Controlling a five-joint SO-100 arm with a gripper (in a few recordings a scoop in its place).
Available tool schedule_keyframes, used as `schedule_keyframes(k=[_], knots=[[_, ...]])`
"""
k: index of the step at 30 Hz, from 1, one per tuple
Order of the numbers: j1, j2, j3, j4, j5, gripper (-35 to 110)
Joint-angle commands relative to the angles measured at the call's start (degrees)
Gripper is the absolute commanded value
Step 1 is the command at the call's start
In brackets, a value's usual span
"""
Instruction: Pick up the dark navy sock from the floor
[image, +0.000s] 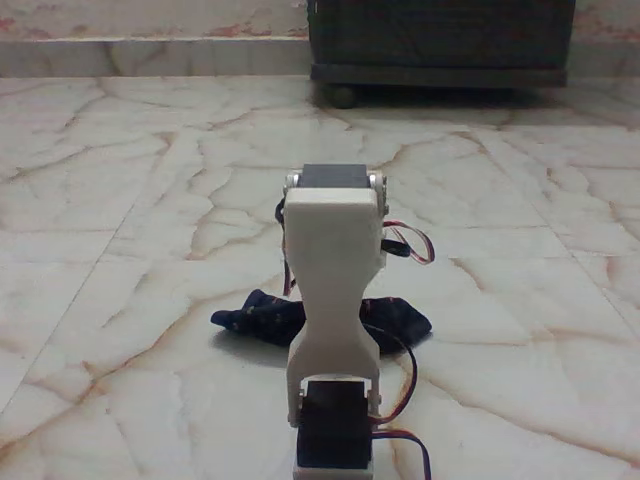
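Lying on floor (120, 200): one dark navy sock (265, 318), behind one white arm (333, 270); hand state unclear.

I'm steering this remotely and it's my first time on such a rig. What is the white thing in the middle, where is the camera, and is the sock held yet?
The white piece with black motor blocks is the robot arm, seen from behind by a low camera that stands still on or near the floor. The arm reaches away from you. The dark sock lies flat on the marble tiles just beyond it, sticking out on both sides. The arm hides its own gripper, so I cannot tell whether it is open or touching the sock. At the back stands a dark wooden cabinet.
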Motion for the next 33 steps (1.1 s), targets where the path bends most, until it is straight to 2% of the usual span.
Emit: schedule_keyframes(k=[1,7,11,16,22,27,33], knots=[[0.53,-2.37,-5.8,1.23,2.9,0],[1.23,-13.45,-20.21,10.72,15.73,0],[1.67,-19.07,-29.36,19.16,26.46,6],[0.88,-28.83,-46.76,35.77,39.81,11],[-0.53,-41.31,-61.79,51.77,48.52,11],[-0.97,-49.66,-73.21,55.81,54.32,11],[-0.79,-60.73,-90.09,62.49,56.78,10]])
